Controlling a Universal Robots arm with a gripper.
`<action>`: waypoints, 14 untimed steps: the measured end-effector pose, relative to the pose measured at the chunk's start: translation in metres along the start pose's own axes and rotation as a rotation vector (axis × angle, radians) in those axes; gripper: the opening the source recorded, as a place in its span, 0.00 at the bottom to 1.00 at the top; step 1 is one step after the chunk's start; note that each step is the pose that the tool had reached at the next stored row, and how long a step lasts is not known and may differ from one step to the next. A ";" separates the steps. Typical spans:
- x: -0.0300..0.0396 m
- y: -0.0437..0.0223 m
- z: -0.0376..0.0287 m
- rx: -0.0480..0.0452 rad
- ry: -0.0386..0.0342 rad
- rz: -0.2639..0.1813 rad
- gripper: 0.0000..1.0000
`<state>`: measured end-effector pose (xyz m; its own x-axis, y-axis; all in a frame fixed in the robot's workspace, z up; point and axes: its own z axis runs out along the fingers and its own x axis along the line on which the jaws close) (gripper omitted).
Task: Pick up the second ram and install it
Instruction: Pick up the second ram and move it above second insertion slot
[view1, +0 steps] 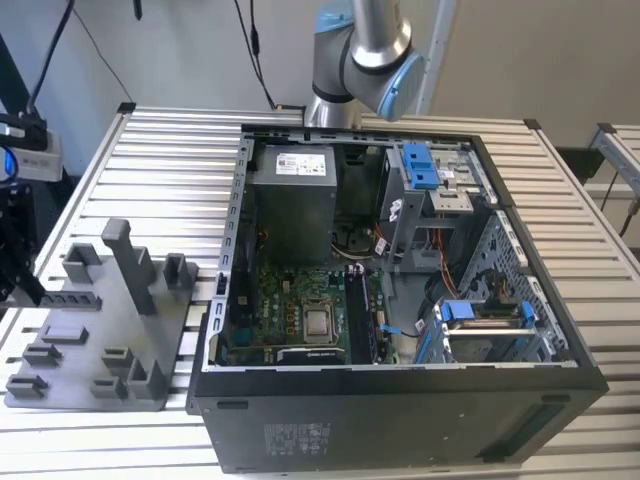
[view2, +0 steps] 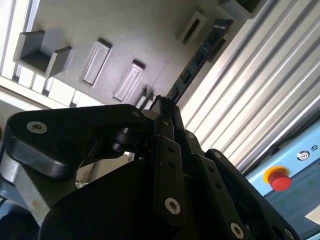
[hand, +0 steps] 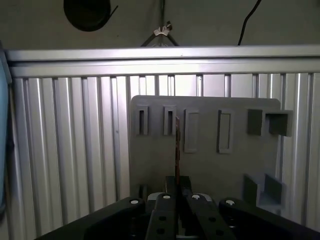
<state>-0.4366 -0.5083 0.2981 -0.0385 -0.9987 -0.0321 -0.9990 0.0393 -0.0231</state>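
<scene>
From my station, the gripper (hand: 176, 186) has its fingers pressed together on the second ram (hand: 176, 145), pinching one end of it. In the first wrist view the stick runs straight out from the fingertips as a thin strip seen edge-on, over the grey fixture (hand: 210, 165). Its far end reaches the row of narrow slots there. I cannot tell whether that end touches the plate or hangs just clear of it. In the second wrist view the gripper (view2: 161, 107) shows its black linkages, and the second ram (view2: 200, 57) shows its flat dark face with a row of chips. It extends away from the fingertips along the border where the fixture (view2: 150, 35) meets the ribbed metal table (view2: 260, 90). A red button (view2: 277, 180) sits on a blue panel beyond the table's edge. In the exterior view the fixture (view1: 100, 350) lies on the table (view1: 160, 160) at the exterior view's left. Just beside it stands the open computer case (view1: 400, 420), with the green motherboard (view1: 290, 290) on its floor. The arm's base (view1: 360, 50) rises behind the case.
</scene>
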 end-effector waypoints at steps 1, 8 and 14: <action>0.0000 0.0000 -0.0012 0.0001 -0.0007 0.000 0.14; -0.0003 -0.0002 -0.0100 -0.0002 -0.0066 0.000 0.14; -0.0006 -0.0004 -0.0182 -0.0004 -0.0112 0.000 0.14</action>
<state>-0.4366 -0.5083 0.3163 -0.0385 -0.9983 -0.0433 -0.9990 0.0396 -0.0226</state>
